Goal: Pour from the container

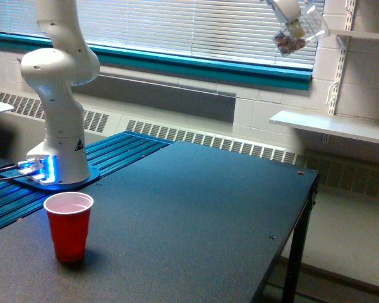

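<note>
My claw is up at the top of the exterior view, toward its right, only partly in frame, and it is clamped on the container, a small clear plastic cup held high in the air in front of the window blinds, well apart from the table below. The container is tilted: its long axis runs on a slant, the lower end toward the exterior view's left, the upper end toward the right. A small heap of pinkish-brown candies has gathered in that lower end; they are too small for me to count, and I cannot tell which end is the mouth. The plastic is see-through, with angular glints along its walls. Outward from there, my white arm, smooth and rounded at its joints, rises from a round base glowing blue, set on a ribbed blue plate at the exterior view's left. The one table has a dark, matte, flat top with a black leg at its right corner. On it stands one red cup, upright, opaque plastic, tapered, with a pale inside, near the front left edge and just in front of my base. Behind, a teal sill runs under the blinds, and two white shelves hang on the block wall at the right.
</note>
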`<state>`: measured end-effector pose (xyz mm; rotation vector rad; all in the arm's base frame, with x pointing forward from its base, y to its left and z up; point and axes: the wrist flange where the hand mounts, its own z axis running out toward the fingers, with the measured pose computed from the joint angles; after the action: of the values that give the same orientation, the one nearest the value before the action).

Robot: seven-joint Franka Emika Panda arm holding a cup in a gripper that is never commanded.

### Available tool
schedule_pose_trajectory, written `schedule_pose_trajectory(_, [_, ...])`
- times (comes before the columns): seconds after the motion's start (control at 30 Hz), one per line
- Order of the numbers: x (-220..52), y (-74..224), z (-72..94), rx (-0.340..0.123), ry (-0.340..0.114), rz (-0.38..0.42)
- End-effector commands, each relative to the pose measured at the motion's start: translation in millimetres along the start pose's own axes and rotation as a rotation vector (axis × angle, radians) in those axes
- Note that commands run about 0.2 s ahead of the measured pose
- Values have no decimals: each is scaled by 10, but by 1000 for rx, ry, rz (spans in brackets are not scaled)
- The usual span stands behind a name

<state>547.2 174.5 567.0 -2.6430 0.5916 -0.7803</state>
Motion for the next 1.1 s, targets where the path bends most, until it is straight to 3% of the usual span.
schedule_pose_trajectory(0.03, [-174, -42, 188, -8, -53, 4])
schedule_pose_trajectory(0.27, [-284, -98, 99, -5, -86, -16])
schedule_pose_trajectory(0.43, [-309, -68, 37, -24, -103, 23])
schedule_pose_trajectory(0.57, [-309, 9, -39, -66, -84, 89])
schedule_pose_trajectory(0.7, [-374, 120, -100, -128, -83, 89])
schedule_pose_trajectory(0.83, [-450, 257, -125, -192, -103, 112])
schedule_pose_trajectory(0.97, [-537, 344, -143, -213, -131, 167])
schedule_pose_trajectory(1.1, [-559, 418, -186, -175, -152, 273])
